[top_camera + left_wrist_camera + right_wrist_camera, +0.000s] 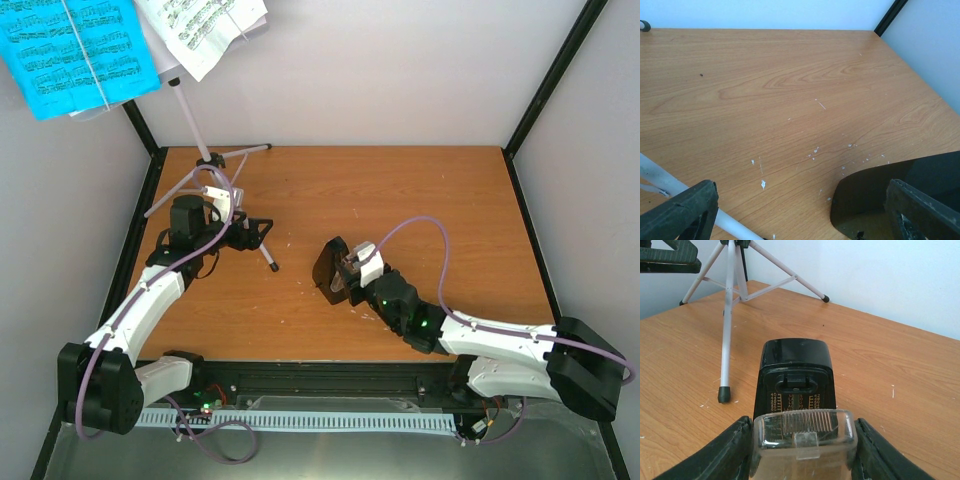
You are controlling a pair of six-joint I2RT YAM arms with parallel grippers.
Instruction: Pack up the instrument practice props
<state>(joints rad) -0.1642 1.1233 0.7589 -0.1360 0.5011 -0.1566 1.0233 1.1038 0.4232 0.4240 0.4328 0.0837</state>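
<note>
The black, glossy pyramid-shaped metronome [795,367] has rounded edges and a face printed with a gold tempo scale around a small slot. Its near side is clear ribbed plastic. It is upright in front of the right gripper [805,452], narrow end up, near the middle of the smooth orange-brown wood-grain table [430,200]. Whether it touches the board cannot be told. The right gripper's matte black fingers [715,457] press against both sides of the clear part, clamped on the metronome.

The thin silver tripod music stand [211,160] rises at the far left corner of the table. Its legs are slim pale tubes braced by thinner struts and tipped with black rubber feet [724,394]. At its top, paper music sheets printed with black staves hang over the back edge, one bright blue [75,50] and one white [200,30]. Its tray is hidden behind them.

The left gripper [250,232] hovers high beside the stand's near leg. Its ridged black fingers [685,212] stand wide apart and grasp nothing, and the pale leg tube [657,177] passes just under the left one. Small white flecks dot the wood ahead of it.
</note>
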